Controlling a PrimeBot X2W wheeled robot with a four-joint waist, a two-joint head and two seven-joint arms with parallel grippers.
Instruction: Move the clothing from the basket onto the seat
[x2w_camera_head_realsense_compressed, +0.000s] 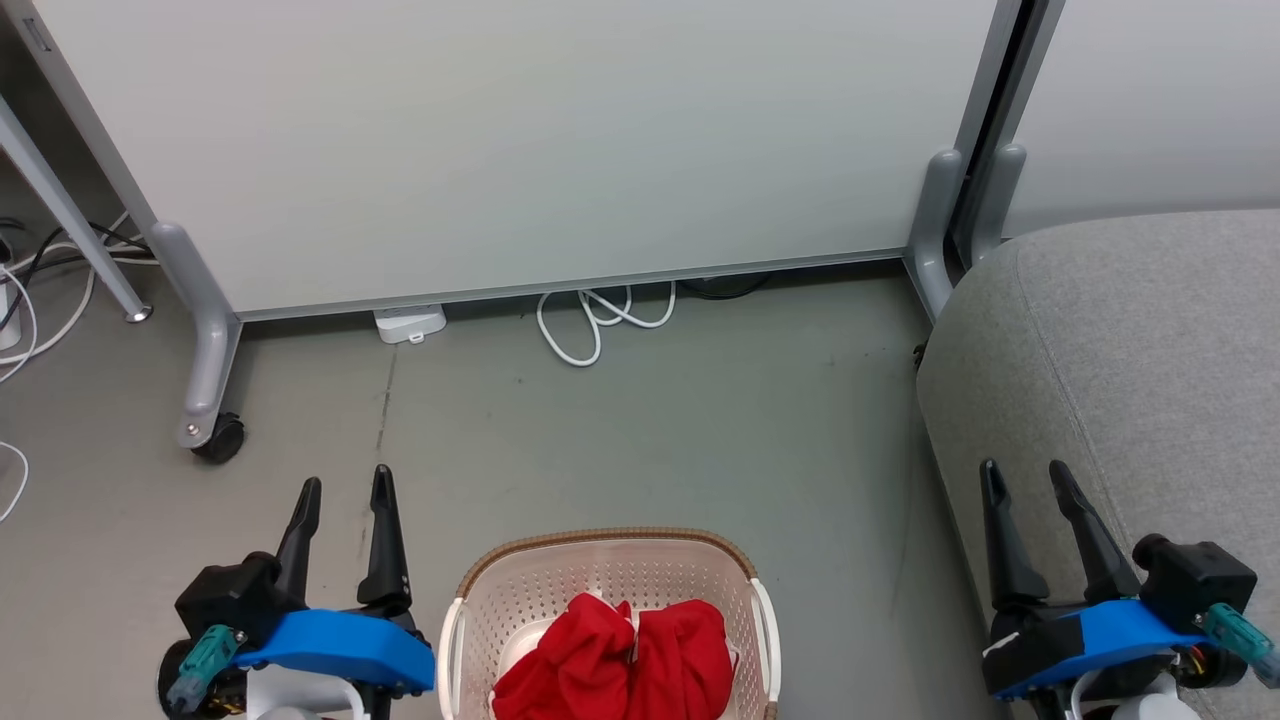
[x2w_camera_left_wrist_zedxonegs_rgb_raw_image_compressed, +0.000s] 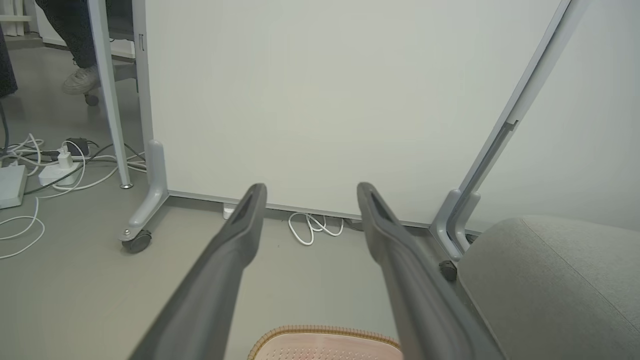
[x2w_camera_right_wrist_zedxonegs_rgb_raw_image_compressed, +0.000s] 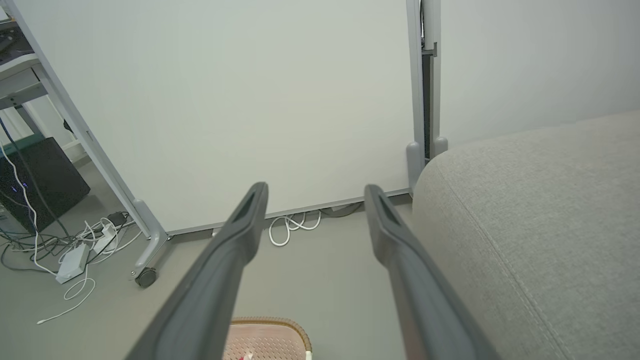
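You have a smooth grey floor (x2w_camera_head_realsense_compressed: 650, 430) running ahead of both grippers to a pale partition panel (x2w_camera_head_realsense_compressed: 520, 150) on grey legs. The leg ahead and to the left of the left gripper (x2w_camera_head_realsense_compressed: 347, 478) ends in a black castor (x2w_camera_head_realsense_compressed: 218, 437). A looped white cable (x2w_camera_head_realsense_compressed: 600, 325) lies at the foot of the panel, ahead of the gap between the two grippers. Further left of the left gripper, past a thin table leg (x2w_camera_left_wrist_zedxonegs_rgb_raw_image_compressed: 112, 100), you have a tangle of cables and chargers (x2w_camera_left_wrist_zedxonegs_rgb_raw_image_compressed: 55, 170) on the floor, and a person's shoe (x2w_camera_left_wrist_zedxonegs_rgb_raw_image_compressed: 80, 80) beyond them. The seat (x2w_camera_head_realsense_compressed: 1150, 350), light grey fabric with a seam line, begins just right of the right gripper (x2w_camera_head_realsense_compressed: 1024, 467) and extends ahead of it towards the panel. Both arms sit low and level with each other, blue wrist housings nearest you and fingers pointing forward towards the panel. The left gripper's fingers are spread wide apart over bare floor. The right gripper's fingers are likewise spread and grip nothing, showing against the seat's near edge. The basket (x2w_camera_head_realsense_compressed: 610, 540), cream with perforated walls and a brown woven-look rim, stands on the floor between the two grippers, just right of the left one and behind both sets of fingertips. The clothing (x2w_camera_head_realsense_compressed: 620, 650) lies bunched inside it as a bright red heap, well apart from either gripper's fingers.
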